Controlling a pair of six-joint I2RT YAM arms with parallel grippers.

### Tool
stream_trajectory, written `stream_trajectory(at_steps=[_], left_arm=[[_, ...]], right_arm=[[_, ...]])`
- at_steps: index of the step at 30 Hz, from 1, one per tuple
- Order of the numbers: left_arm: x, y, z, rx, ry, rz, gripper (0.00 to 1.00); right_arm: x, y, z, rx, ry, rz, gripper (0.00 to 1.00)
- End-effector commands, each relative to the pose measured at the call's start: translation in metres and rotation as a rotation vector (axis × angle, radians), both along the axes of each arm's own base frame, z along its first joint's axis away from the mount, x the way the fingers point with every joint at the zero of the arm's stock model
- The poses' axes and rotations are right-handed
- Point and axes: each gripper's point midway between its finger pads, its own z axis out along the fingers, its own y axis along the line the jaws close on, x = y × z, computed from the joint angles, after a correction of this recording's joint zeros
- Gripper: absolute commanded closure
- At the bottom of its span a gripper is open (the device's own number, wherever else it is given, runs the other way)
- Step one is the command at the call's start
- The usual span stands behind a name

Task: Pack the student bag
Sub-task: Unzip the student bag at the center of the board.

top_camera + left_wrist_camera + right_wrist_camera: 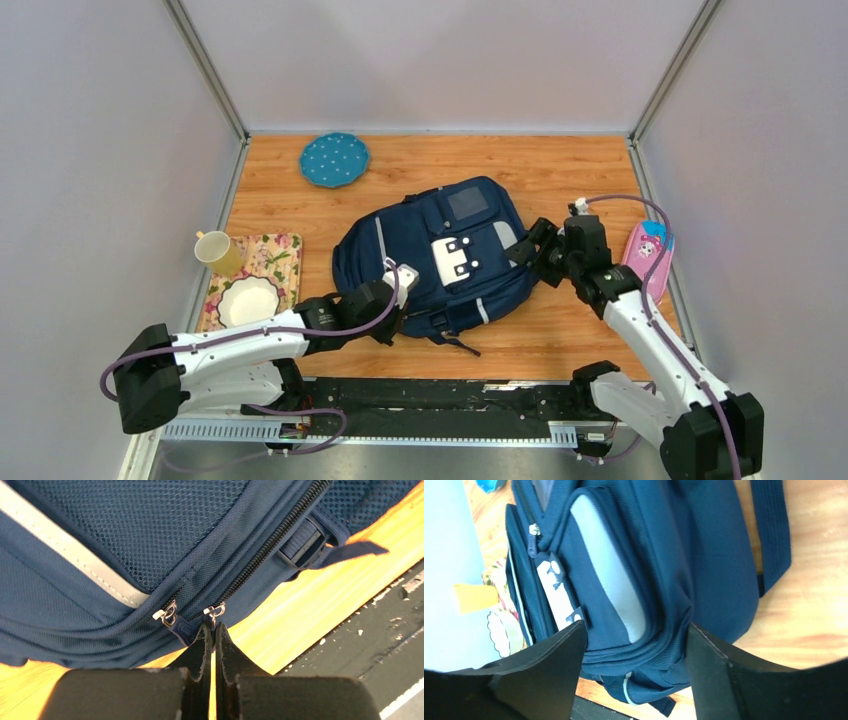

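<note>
With the student bag (440, 255) lying flat in the middle of the table (560, 170), the zip pull (215, 611), seemingly pinched in the tightly closed left gripper (212, 628), is best drawn steadily along the zipper track (280, 535) while the bag's right side is braced by the wide-spread right gripper (635, 627).

Table (560, 165): student bag (410, 235), teal plate (334, 159), floral mat (282, 250), pink pouch (648, 258), probably.

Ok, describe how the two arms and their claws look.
The left arm and right arm match: white shells, black joints and bulky black bases, with a purple cable running along each. The left claw and right claw each have two flat black fingers tapering to wedge tips.
</note>
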Motion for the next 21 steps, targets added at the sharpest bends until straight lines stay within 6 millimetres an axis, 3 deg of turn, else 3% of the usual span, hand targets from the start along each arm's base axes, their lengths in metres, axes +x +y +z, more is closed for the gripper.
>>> stream_trajectory(at_steps=[1, 6, 7, 8, 10, 11, 14, 17, 21], left_arm=[[-0.013, -0.017, 0.011, -0.071, 0.042, -0.091, 1.00], [-0.016, -0.039, 0.028, -0.160, 0.058, -0.137, 1.00], [-0.016, -0.044, 0.032, -0.177, 0.058, -0.146, 1.00], [-0.018, -0.047, 0.033, -0.182, 0.064, -0.162, 1.00], [-0.017, -0.050, 0.034, -0.172, 0.061, -0.180, 1.00], [-0.017, -0.052, 0.035, -0.171, 0.061, -0.190, 1.00], [-0.017, -0.058, 0.039, -0.163, 0.065, -0.221, 1.00], [-0.018, -0.063, 0.044, -0.172, 0.068, -0.248, 1.00], [-0.020, -0.073, 0.053, -0.217, 0.069, -0.273, 1.00]], right_arm=[[0.012, 0.022, 0.058, 0.029, -0.098, 0.170, 0.23], [-0.014, -0.005, 0.061, -0.029, -0.073, 0.064, 0.20], [-0.025, -0.002, 0.076, 0.029, -0.122, 0.065, 0.19], [-0.032, 0.002, 0.066, 0.077, -0.113, 0.069, 0.19], [-0.050, 0.015, 0.080, 0.240, -0.147, 0.077, 0.19], [-0.054, 0.015, 0.068, 0.272, -0.127, 0.062, 0.19], [-0.070, 0.016, 0.070, 0.386, -0.133, 0.024, 0.19], [-0.080, 0.017, 0.058, 0.403, -0.105, 0.021, 0.19], [-0.084, 0.035, 0.044, 0.430, -0.037, 0.084, 0.21]])
